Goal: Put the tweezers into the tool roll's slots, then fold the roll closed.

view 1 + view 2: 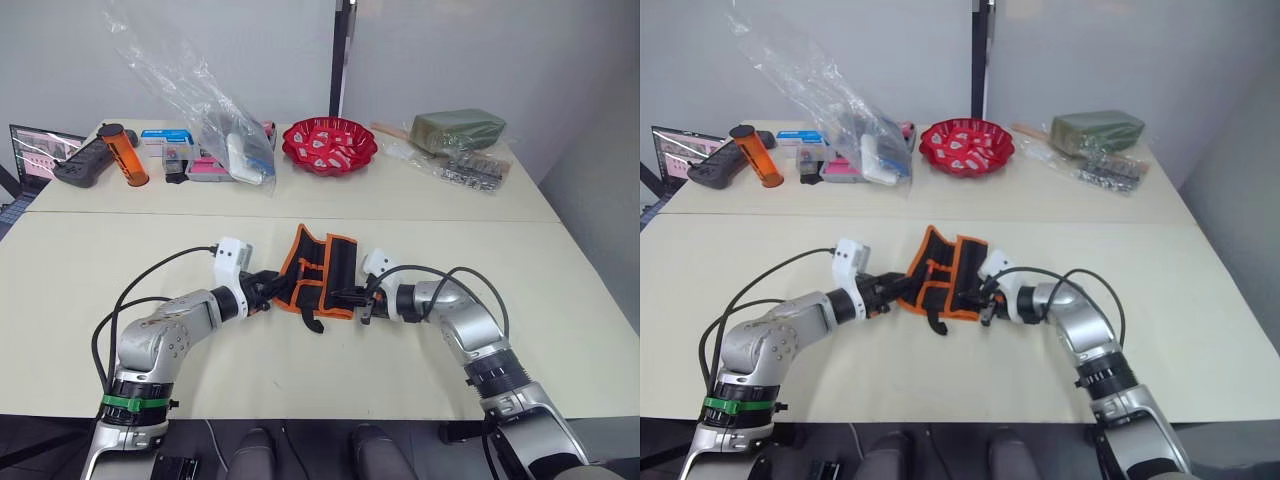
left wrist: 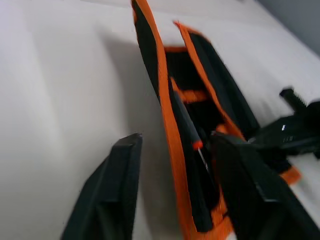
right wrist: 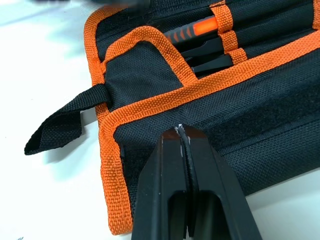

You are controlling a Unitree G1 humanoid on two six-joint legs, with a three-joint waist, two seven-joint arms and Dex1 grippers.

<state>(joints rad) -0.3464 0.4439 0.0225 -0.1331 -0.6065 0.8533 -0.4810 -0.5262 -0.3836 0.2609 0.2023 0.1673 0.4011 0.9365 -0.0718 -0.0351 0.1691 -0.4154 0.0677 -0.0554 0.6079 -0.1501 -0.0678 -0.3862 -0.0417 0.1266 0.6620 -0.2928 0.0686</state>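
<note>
Right gripper (image 3: 186, 131): fingers pressed together, nothing visible between them, tips over the black outer panel of the tool roll, at its right edge.
Left gripper (image 2: 172, 145): fingers about half open, straddling the raised left flap of the roll, one finger outside on the table side, the other inside over the pockets.
Tool roll (image 1: 322, 268): in the middle of the near table, between the two grippers, partly folded, left flap standing up, orange binding all round.
Strap (image 3: 57, 122): black webbing tab sticking out from the roll's near edge, lying on the table.
Tweezers (image 3: 212, 47): slim black tools tucked under orange loops inside the roll; one tool beside them has an orange grip.
Table (image 1: 150, 240): pale cream.
Red bowl (image 1: 329, 143): far side, centre.
Clear plastic bag (image 1: 205, 110): far left of the bowl.
</note>
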